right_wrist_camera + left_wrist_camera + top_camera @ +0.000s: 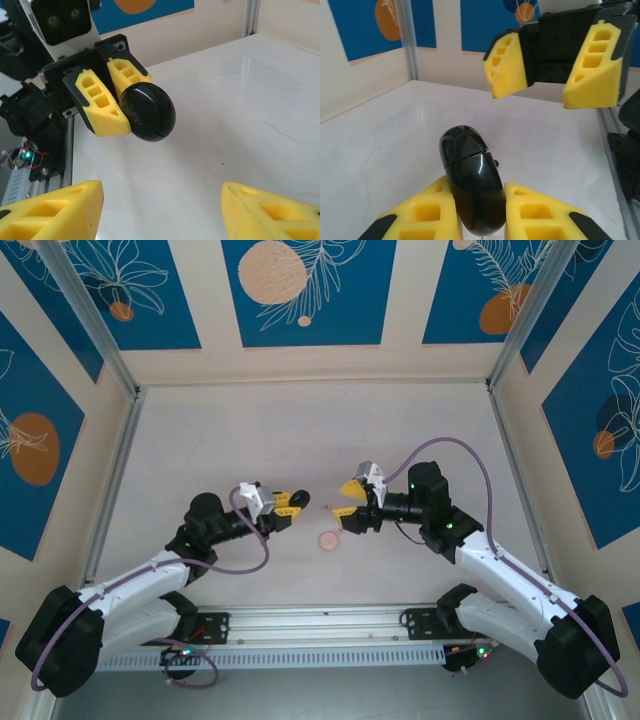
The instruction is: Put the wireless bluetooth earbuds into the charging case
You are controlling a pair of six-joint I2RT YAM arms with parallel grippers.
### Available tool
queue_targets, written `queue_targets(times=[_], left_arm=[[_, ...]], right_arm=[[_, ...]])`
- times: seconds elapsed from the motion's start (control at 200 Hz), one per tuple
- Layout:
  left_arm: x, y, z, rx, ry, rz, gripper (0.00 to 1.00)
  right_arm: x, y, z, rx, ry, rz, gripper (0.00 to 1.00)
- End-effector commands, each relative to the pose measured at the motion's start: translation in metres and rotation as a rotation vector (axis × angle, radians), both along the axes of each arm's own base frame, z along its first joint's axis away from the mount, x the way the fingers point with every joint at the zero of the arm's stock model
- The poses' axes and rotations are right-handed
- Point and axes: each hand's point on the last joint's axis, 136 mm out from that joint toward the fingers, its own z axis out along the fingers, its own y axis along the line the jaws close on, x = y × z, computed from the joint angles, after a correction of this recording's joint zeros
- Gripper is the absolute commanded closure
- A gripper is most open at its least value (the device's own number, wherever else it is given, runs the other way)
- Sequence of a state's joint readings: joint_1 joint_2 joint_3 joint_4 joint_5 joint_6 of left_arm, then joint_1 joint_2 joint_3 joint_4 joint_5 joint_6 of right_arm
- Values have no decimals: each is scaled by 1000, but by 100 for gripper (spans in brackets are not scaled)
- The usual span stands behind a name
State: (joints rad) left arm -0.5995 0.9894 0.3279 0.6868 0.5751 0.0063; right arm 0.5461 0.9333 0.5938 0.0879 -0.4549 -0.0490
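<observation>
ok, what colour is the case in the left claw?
Glossy black case, clearest in the left wrist view.

**Black case aloft, pink disc on the table**

The black charging case [470,185], glossy and egg-rounded with its lid seam closed, sits clamped off the table [250,430] between the yellow fingers [427,212] of the left gripper [479,184]. The pink flat disc lies just beside and below the black case.
</observation>
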Motion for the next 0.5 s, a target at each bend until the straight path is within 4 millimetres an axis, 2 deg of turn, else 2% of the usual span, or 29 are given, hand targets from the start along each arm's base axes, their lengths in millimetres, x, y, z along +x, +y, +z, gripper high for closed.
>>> queue_targets(times=[0.0,0.135,0.495], left_arm=[[-12,-2,5,-9,-20,-80,84],[-19,-5,9,-14,-43,-122,84],[-31,-7,18,-28,-72,-191,84]], right_arm=[[-7,2,16,-13,-96,86,38],[-11,7,18,-30,-123,170,39],[-20,28,19,-21,-40,397,40]])
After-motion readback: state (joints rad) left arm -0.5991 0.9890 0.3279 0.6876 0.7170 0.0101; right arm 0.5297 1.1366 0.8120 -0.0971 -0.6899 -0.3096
